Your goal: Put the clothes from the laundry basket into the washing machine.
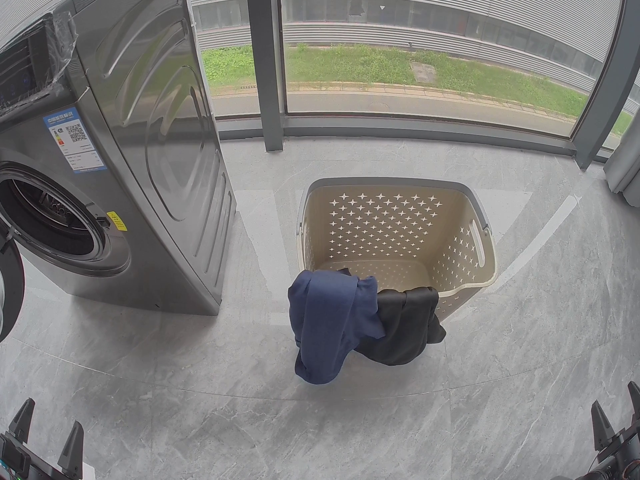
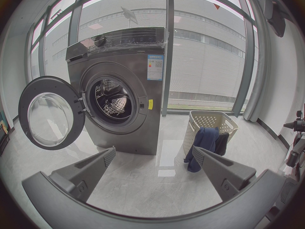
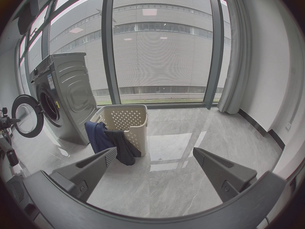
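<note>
A beige laundry basket [image 1: 467, 235] stands on the floor ahead, slightly right. A blue garment [image 1: 330, 325] and a black garment [image 1: 403, 325] hang over its near rim. The grey washing machine [image 1: 153, 135] stands at the left with its round door [image 2: 50, 112] swung open and the drum [image 2: 112, 100] showing. My left gripper [image 1: 47, 431] is low at the near left, open and holding nothing. My right gripper [image 1: 617, 408] is low at the near right, open too. Both are well short of the basket [image 2: 209, 123] [image 3: 127, 120].
Tall windows [image 1: 427, 41] with dark frames run behind the basket and machine. A curtain [image 1: 623, 161] hangs at the far right. Grey tiled floor [image 1: 267, 408] lies open between me and the basket.
</note>
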Robot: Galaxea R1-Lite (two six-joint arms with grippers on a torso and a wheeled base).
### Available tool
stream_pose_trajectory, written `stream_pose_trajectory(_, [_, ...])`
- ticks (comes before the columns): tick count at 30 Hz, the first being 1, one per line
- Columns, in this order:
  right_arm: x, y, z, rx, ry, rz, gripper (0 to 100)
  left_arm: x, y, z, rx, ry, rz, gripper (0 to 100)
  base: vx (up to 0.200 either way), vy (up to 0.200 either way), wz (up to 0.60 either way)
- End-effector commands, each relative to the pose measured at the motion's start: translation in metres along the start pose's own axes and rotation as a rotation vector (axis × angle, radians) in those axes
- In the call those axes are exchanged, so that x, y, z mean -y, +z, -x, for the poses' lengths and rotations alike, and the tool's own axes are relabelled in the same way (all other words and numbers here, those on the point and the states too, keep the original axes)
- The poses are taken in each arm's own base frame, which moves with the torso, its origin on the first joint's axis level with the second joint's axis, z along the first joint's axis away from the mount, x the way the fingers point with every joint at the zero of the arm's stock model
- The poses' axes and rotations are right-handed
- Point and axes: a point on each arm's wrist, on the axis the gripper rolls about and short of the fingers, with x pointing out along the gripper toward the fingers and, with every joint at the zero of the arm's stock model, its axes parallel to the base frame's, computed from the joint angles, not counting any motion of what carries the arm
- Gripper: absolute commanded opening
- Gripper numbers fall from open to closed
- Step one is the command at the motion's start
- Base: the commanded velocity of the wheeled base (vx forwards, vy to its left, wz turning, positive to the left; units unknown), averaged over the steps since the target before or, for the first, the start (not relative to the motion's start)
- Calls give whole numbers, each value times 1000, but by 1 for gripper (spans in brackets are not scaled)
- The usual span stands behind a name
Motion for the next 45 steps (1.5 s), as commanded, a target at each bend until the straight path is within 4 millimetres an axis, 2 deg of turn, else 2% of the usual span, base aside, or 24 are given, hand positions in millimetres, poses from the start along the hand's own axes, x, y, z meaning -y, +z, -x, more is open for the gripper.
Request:
stream_pose_trajectory(1, [0, -1, 1, 10, 8, 8, 100, 0, -5, 0, -3, 1, -1, 100, 0, 0, 0])
stream_pose_trajectory(6, [0, -1, 0, 7, 9, 9, 100, 0, -5, 0, -3, -1, -3, 100, 160, 0, 0])
stream_pose_trajectory(18, [0, 1, 1, 22, 13, 13, 100, 0, -5, 0, -5, -1, 2, 100, 0, 0, 0])
stream_pose_trajectory(21, [-1, 34, 13, 168, 26, 8, 100, 0, -5, 0, -3, -1, 2, 100, 0, 0, 0])
stream_pose_trajectory(23, [-1, 55, 19, 186, 42, 9, 100, 0, -5, 0, -2, -1, 1, 100, 0, 0, 0])
stream_pose_trajectory(24, [-2, 56, 18, 175, 45, 8, 100, 0, -5, 0, -3, -1, -1, 100, 0, 0, 0])
stream_pose_trajectory(28, [-5, 58, -18, -128, 145, 3, 100, 0, -5, 0, -3, -1, 2, 100, 0, 0, 0])
stream_pose_trajectory(31, [-8, 61, -44, -263, 205, -5, 100, 0, -5, 0, -3, -1, 2, 100, 0, 0, 0])
stream_pose_trajectory(33, [-8, 61, -44, -263, 205, -5, 100, 0, -5, 0, -3, -1, 2, 100, 0, 0, 0])
stream_pose_trajectory(34, [-12, 69, -87, -327, 251, -14, 100, 0, -5, 0, -2, -1, 1, 100, 0, 0, 0])
stream_pose_trajectory(36, [-15, 70, -97, -330, 274, -16, 100, 0, -5, 0, -3, -1, 1, 100, 0, 0, 0])
stream_pose_trajectory(37, [-22, 70, -112, -335, 317, -37, 100, 0, -5, 0, -3, -1, 2, 100, 0, 0, 0])
stream_pose_trajectory(38, [-22, 70, -114, -338, 319, -39, 100, 0, -5, 0, -2, -1, 2, 100, 0, 0, 0])
stream_pose_trajectory(40, [-38, 69, -132, -380, 378, -94, 100, 0, -5, 0, -3, -1, 2, 100, 0, 0, 0])
stream_pose_trajectory(45, [-70, 61, -156, -452, 368, -110, 100, 0, -5, 0, -3, -1, 4, 100, 0, 0, 0])
